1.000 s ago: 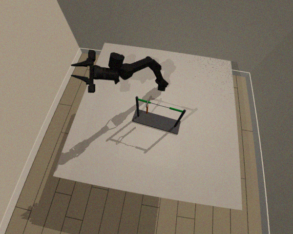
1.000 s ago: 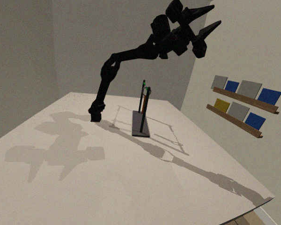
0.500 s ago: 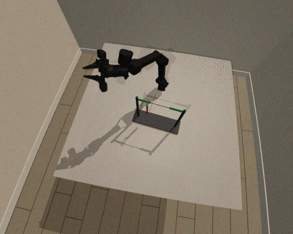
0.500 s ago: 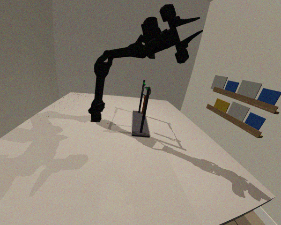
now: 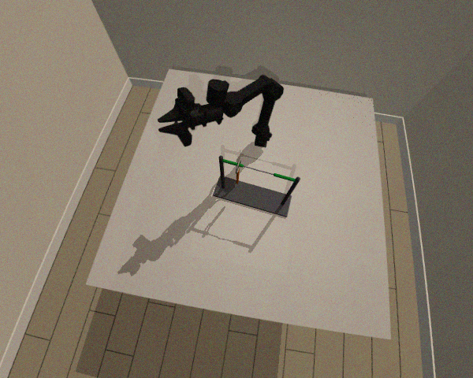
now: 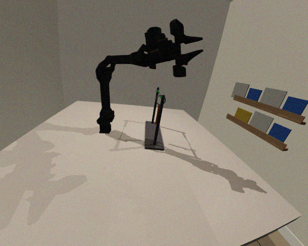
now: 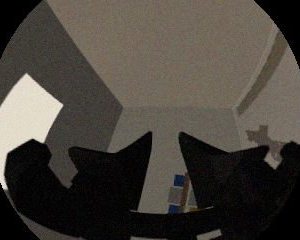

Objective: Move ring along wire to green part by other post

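Observation:
The ring [image 5: 236, 167] hangs on the left green part [image 5: 229, 162] of the wire, near its inner end, beside the left post [image 5: 221, 174] in the top view. Its orange handle [image 5: 237, 176] [image 6: 158, 113] points down. The thin grey wire [image 5: 258, 170] runs to the right green part [image 5: 284, 177] at the right post [image 5: 290, 190]. In the exterior view the ring is partly hidden by the near post [image 6: 158, 122]. My gripper [image 5: 159, 125] [image 6: 202, 44] [image 7: 165, 135] is partly open and empty, high above the table and away from the ring, pointing sideways.
A dark base plate [image 5: 255, 196] [image 6: 150, 137] carries both posts on the white table [image 5: 330, 260] [image 6: 127, 190]. The arm stands behind the frame in the top view. Wall shelves [image 6: 265, 105] with blue, grey and yellow panels are at the right in the exterior view.

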`<act>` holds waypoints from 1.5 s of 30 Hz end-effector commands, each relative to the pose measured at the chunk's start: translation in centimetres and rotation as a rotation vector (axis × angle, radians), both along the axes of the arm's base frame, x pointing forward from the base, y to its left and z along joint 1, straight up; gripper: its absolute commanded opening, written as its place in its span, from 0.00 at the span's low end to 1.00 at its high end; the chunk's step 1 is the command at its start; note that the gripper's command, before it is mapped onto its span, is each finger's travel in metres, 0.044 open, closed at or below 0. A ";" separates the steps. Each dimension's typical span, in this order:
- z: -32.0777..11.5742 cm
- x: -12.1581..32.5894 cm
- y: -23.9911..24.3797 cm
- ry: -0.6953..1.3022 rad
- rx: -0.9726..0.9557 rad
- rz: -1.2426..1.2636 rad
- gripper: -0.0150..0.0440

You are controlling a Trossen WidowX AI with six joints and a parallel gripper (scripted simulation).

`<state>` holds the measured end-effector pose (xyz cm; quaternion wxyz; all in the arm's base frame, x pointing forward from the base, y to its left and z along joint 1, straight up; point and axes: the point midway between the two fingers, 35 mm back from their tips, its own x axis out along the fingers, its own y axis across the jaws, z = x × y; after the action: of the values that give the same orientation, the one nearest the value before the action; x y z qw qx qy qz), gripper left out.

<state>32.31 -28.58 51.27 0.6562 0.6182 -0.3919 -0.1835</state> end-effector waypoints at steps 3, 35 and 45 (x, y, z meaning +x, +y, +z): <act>-2.4 -0.7 2.4 0.175 -0.104 0.026 0.53; -17.5 -5.4 12.9 0.803 -0.722 0.204 0.53; -23.7 -6.6 16.7 0.920 -0.935 0.304 0.53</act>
<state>26.10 -13.17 29.95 0.9626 0.2112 -0.0442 -0.1641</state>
